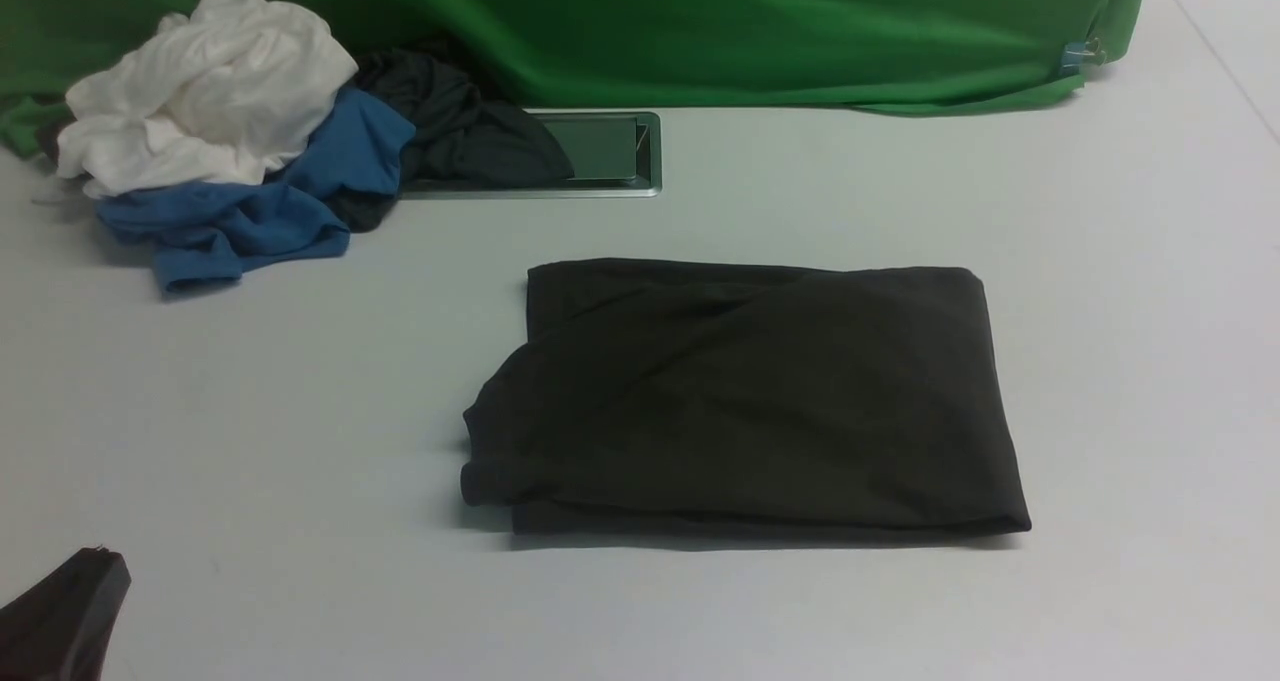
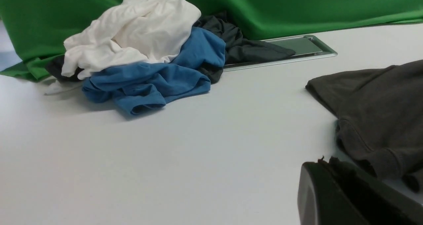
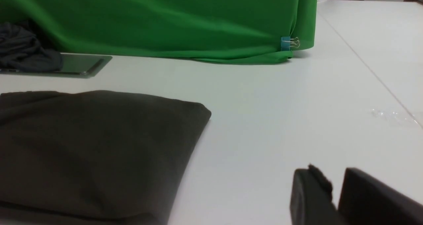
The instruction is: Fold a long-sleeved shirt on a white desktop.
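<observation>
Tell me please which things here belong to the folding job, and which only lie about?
Belong to the job:
- long-sleeved shirt, folded
- white desktop

Only lying about:
- white garment
- blue garment
- dark grey garment
- green backdrop
- cable hatch

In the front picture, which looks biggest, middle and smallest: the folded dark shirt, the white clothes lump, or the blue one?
Largest to smallest, as they look in the front view:
1. The folded long-sleeved shirt, though it lies nearer the camera.
2. The white garment.
3. The blue garment, partly hidden under the white one, so these two are unsure.
</observation>
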`<state>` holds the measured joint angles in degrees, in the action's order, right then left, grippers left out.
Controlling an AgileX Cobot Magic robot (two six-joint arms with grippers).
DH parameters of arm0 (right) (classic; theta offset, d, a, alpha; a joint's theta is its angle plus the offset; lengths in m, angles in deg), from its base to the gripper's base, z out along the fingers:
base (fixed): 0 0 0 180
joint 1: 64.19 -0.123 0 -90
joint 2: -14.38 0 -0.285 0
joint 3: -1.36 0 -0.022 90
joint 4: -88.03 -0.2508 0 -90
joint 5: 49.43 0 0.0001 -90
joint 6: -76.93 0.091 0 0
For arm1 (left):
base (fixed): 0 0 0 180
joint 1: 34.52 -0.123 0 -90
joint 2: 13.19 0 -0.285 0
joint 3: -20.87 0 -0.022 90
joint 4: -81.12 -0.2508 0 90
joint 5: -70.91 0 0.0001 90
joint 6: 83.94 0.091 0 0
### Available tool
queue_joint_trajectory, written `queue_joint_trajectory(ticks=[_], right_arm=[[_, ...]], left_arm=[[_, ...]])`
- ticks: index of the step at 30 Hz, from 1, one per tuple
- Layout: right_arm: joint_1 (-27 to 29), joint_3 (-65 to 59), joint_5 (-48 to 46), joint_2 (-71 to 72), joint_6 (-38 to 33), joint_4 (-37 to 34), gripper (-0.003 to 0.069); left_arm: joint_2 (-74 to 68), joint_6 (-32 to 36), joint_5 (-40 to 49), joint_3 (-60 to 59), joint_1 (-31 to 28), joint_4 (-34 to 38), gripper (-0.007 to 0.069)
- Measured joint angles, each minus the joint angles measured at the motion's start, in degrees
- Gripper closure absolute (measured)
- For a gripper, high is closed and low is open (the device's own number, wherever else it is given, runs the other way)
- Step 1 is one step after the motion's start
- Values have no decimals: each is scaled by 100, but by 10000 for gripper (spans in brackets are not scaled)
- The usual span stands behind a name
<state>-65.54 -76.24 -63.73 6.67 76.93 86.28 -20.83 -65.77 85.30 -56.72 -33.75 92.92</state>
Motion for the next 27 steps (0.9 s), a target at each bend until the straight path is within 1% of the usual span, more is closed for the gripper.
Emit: queue_joint_trajectory(ticks=[18, 22, 27], right_arm=[[0, 0, 0, 0, 0, 0, 444], [0, 0, 0, 0, 0, 0, 435], [0, 0, 0, 0, 0, 0, 426]], left_arm=[[0, 44, 0, 0, 0, 0, 607], [0, 212, 0, 0, 0, 0, 606], [0, 268, 0, 0, 0, 0, 606]])
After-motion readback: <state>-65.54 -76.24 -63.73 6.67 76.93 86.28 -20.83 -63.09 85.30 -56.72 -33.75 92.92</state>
